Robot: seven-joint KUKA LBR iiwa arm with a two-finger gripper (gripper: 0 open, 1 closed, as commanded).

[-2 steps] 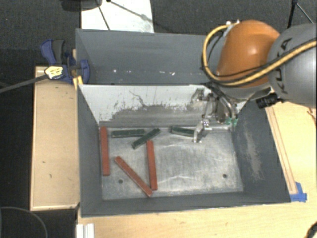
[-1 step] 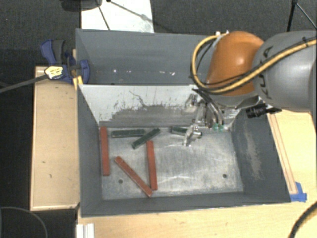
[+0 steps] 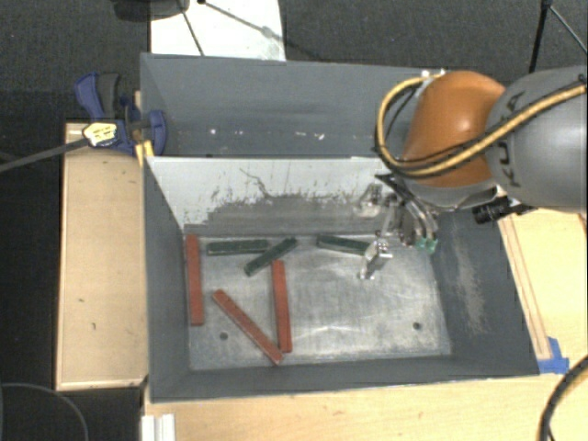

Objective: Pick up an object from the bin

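where gripper (image 3: 371, 266) hangs, 1 grn stick (image 3: 339, 243) sits, maybe touching.

Arm (image 3: 551, 145) comes in from the right, orange cover (image 3: 455, 127) on the wrist, yellow-black cables (image 3: 401, 161) looped round it, gripper (image 3: 374, 263) hanging down-left underneath.

We're seeing a grey bin (image 3: 276, 108) with pale scratchy scuffs across its floor, 3 reddish-brown sticks (image 3: 194, 280), 3 dark green sticks (image 3: 270, 256), a silvery claw (image 3: 371, 267), and an orange cover (image 3: 450, 127) looped with yellow-black cables (image 3: 395, 159).
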